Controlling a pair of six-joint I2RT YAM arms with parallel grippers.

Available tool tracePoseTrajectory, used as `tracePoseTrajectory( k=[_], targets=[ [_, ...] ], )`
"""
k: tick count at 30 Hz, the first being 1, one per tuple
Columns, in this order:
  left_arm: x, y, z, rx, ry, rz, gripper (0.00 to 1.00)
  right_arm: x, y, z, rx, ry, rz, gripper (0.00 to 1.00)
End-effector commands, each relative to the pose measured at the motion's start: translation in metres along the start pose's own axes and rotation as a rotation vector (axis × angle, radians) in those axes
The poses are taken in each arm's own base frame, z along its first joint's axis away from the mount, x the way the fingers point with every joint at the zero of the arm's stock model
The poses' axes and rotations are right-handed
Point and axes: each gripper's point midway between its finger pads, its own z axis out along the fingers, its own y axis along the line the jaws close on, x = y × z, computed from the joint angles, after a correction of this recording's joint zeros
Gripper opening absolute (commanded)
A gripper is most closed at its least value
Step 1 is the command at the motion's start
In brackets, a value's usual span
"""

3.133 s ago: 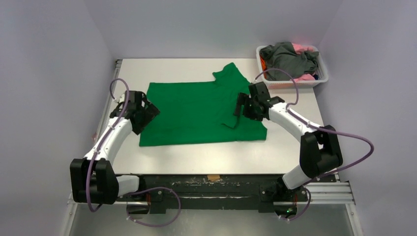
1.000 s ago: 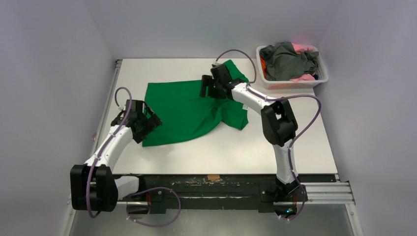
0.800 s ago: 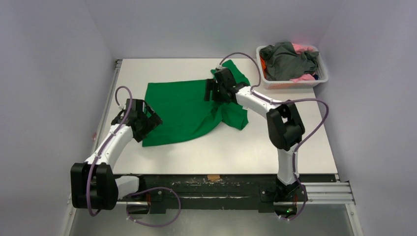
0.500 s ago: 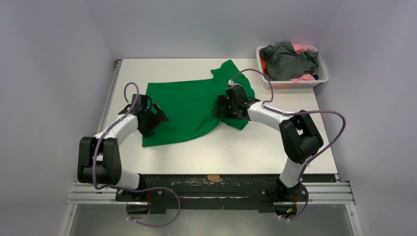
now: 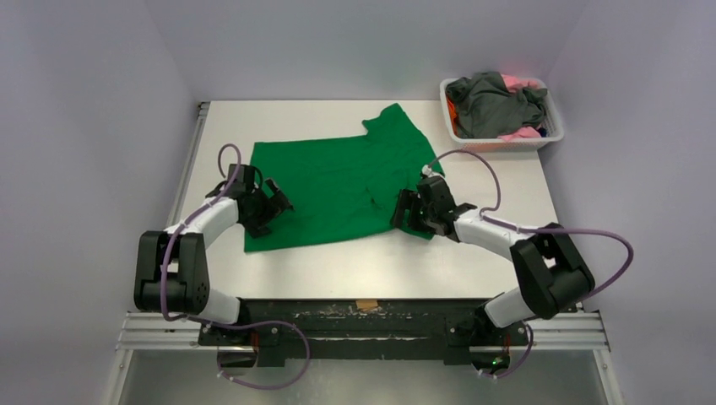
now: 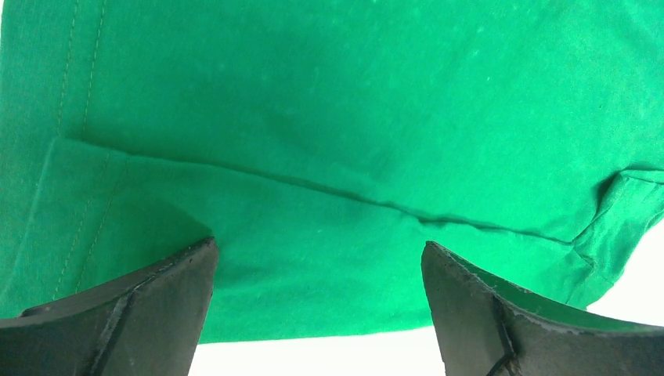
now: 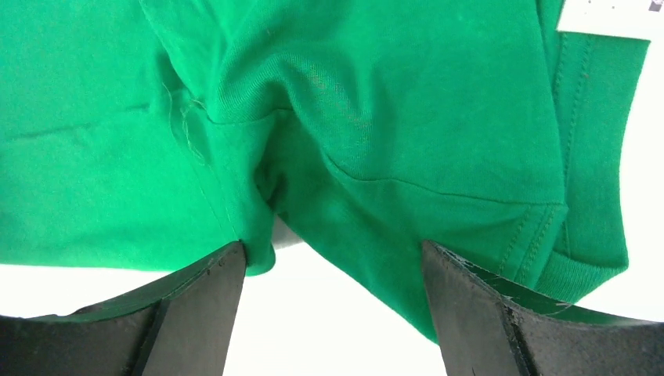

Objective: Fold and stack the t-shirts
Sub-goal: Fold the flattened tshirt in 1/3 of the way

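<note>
A bright green t-shirt [image 5: 329,186] lies spread on the white table, one sleeve pointing to the far right. It fills the left wrist view [image 6: 329,117] and the right wrist view [image 7: 352,102]. My left gripper [image 5: 279,205] is open over the shirt's near left edge, with nothing between its jaws [image 6: 317,258]. My right gripper [image 5: 404,211] is open at the shirt's near right corner, where the sleeve and side seam bunch up, and holds nothing [image 7: 333,258]. Dark grey, pink and orange shirts [image 5: 494,101] are heaped in the basket.
A white slatted basket [image 5: 545,135] stands at the far right corner of the table [image 5: 380,261]. Purple cables loop off both arms. Grey walls close in on three sides.
My right gripper has swung back from the shirt's far middle to its near right corner, spreading the folded-over right side flatter. My left gripper has shifted slightly right along the near left edge.
</note>
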Motion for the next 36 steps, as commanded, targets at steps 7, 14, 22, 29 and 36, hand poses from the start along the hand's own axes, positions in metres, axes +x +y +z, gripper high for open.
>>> tracePoseTrajectory(
  k=[7, 14, 22, 29, 36],
  targets=[
    [0.066, 0.041, -0.019, -0.113, 0.087, 0.073, 1.00, 0.126, -0.080, -0.056, 0.191, 0.303, 0.091, 0.81],
    [0.091, 0.071, -0.035, -0.167, 0.082, 0.084, 1.00, 0.150, -0.090, -0.095, 0.226, 0.343, 0.185, 0.80],
    [0.109, 0.092, -0.048, -0.167, 0.070, 0.104, 1.00, 0.150, -0.107, -0.134, 0.314, 0.287, 0.241, 0.83],
    [0.109, 0.071, -0.070, -0.050, 0.028, 0.112, 1.00, 0.114, -0.106, -0.149, 0.332, 0.142, 0.235, 0.84],
    [0.068, 0.026, -0.107, 0.094, -0.153, 0.136, 1.00, 0.036, -0.058, -0.151, 0.126, -0.115, 0.182, 0.89]
  ],
)
